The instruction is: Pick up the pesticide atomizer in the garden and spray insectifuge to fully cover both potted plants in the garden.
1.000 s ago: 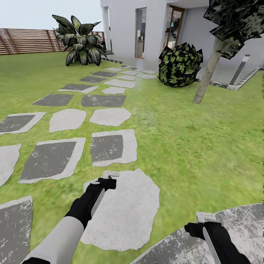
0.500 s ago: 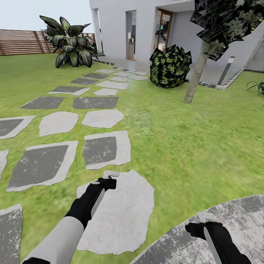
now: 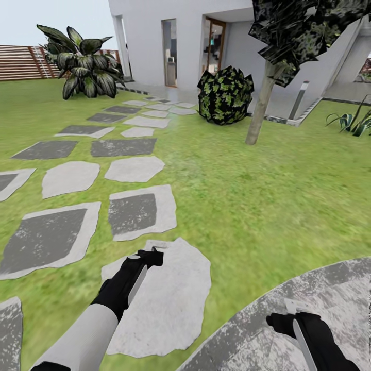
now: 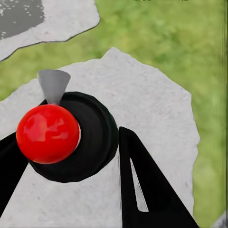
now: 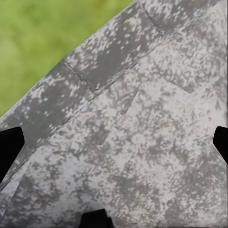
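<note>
Atomizer in hand: left fingers flank a red ball on a black disc; right fingers wide over paving. That tree is well out of the arms' reach

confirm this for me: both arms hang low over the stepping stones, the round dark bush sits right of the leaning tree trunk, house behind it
Not quite. In the head view the round dark bush sits left of the leaning tree trunk, not right. Both arms hang low, but only the left is over the stepping stones, the right is over the curved paving, and the house stands behind.
</note>
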Controlling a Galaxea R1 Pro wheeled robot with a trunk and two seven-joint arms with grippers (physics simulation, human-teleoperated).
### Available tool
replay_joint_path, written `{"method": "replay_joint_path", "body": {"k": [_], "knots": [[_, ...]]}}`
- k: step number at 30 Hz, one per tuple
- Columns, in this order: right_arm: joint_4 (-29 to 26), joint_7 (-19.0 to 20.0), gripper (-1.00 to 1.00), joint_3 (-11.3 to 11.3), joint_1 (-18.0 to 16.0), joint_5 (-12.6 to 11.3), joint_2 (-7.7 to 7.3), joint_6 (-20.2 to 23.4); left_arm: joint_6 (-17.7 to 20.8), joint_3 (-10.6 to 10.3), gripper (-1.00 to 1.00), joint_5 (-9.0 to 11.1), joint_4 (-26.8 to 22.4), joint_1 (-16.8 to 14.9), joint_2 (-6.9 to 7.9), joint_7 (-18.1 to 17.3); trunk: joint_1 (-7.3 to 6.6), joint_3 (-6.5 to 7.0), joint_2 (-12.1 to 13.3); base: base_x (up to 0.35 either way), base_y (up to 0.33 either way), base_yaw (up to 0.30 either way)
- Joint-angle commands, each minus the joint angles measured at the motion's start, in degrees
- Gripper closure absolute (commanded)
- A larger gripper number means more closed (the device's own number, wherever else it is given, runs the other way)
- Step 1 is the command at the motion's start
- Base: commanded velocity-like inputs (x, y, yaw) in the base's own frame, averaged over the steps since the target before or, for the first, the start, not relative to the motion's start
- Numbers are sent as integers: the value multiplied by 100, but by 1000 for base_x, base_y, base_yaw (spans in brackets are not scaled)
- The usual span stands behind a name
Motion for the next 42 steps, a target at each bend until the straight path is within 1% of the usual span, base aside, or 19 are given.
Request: {"method": "replay_joint_path", "body": {"k": [1,42], "knots": [[-5,1,-100,-13,-3,-1,0,26,31,-6,100,-2,-10,-2,1,3,-1,3,-2,-1,1,-199],[-5,1,-100,-35,-3,-1,0,26,31,-15,100,-1,-10,0,-4,-1,-1,286,-2,0,0,-200]]}}
